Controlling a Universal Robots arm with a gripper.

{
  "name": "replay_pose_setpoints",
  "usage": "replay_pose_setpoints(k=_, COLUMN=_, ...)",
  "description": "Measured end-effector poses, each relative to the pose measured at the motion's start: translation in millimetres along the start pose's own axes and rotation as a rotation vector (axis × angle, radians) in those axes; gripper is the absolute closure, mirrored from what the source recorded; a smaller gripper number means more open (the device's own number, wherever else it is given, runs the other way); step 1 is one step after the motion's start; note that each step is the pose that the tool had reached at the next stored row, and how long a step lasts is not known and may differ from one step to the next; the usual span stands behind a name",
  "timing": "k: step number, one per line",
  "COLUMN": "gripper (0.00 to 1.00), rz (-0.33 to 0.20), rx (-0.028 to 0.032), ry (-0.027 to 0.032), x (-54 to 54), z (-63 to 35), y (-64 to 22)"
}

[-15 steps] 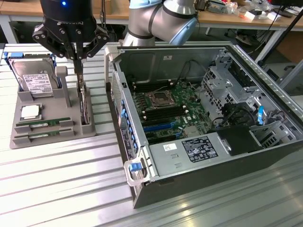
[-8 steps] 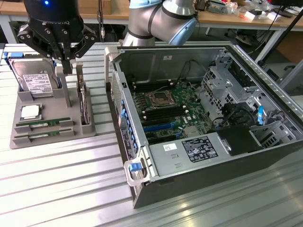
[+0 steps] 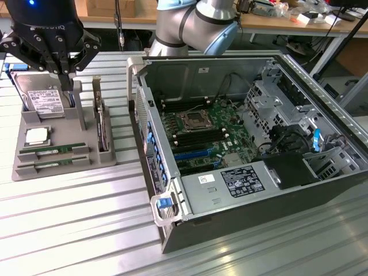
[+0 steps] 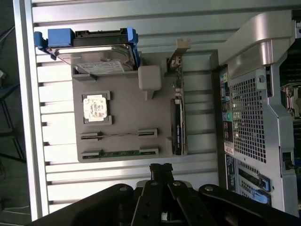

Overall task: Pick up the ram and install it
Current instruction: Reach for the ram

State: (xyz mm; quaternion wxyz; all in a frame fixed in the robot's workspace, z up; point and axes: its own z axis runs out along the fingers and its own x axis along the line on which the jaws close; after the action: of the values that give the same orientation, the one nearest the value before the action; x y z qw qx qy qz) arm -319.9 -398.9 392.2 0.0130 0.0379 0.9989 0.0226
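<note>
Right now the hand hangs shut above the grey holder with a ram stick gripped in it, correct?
Not quite. The hand does hang shut above the grey holder, but it grips nothing. The wrist view shows its fingertips closed on empty air, and the ram sticks lie in their slots on the holder.

Ram (image 3: 50, 151): long, narrow green stick, standing on edge, slotted in the grey holder (image 3: 34, 175).
Twin stick (image 3: 52, 163): parallel, just nearer.
Place: exterior view's left, both seated, untouched.
</note>
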Motion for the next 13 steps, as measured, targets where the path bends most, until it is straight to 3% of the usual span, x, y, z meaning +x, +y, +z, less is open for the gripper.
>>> replay_pose_setpoints(k=6, gripper=0.89, rz=0.000, rx=0.0000, ry=0.0000, x=13.1, z=-0.3, y=-1.0)
replay_pose_setpoints(k=13, gripper=0.89, rz=0.000, rx=-0.0001, ry=0.0000, x=13.3, z=-0.3, y=-1.0)
